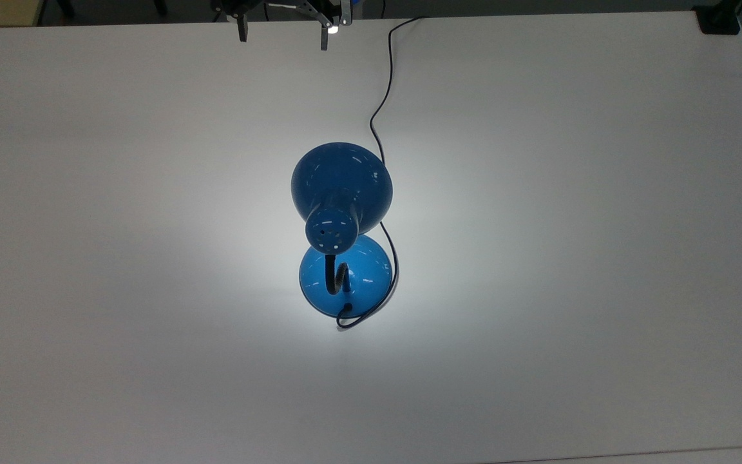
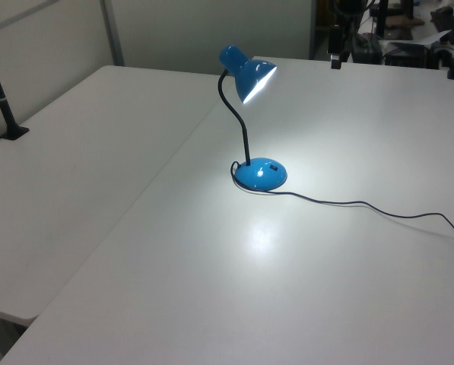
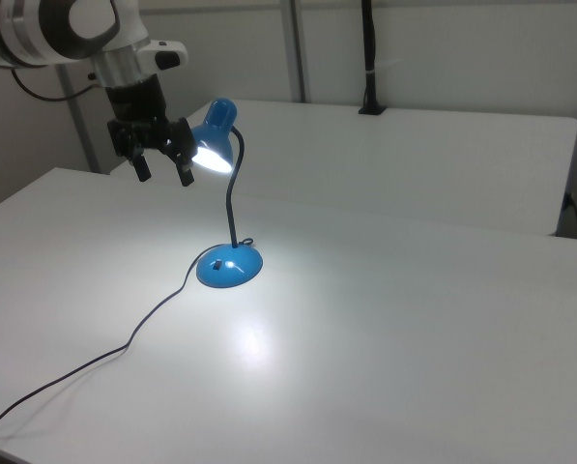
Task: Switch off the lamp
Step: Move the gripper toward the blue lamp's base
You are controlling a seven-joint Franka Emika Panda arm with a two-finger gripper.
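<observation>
The lamp is lit and throws a bright patch on the white table (image 1: pixel 570 193). Its blue dome shade (image 1: pixel 342 187) hangs over the round blue base (image 1: pixel 351 283), joined by a black gooseneck (image 1: pixel 335 277). A thin black cord (image 1: pixel 384 96) runs from the base to the far table edge. In the right view the shade (image 3: pixel 216 135) glows above the base (image 3: pixel 229 266), which carries a small dark switch (image 3: pixel 217 263). My gripper (image 1: pixel 283 33) hangs open at the top view's upper edge, well clear of the lamp. In the right view the gripper (image 3: pixel 163 171) is just left of the shade, holding nothing.
A black clamped post (image 3: pixel 368 58) stands at the far table edge in the right view, also seen as the post (image 2: pixel 2 103) at the left view's left. A black block (image 1: pixel 719 19) sits at the top view's upper right corner. Equipment (image 2: pixel 409 38) crowds the left view's upper right.
</observation>
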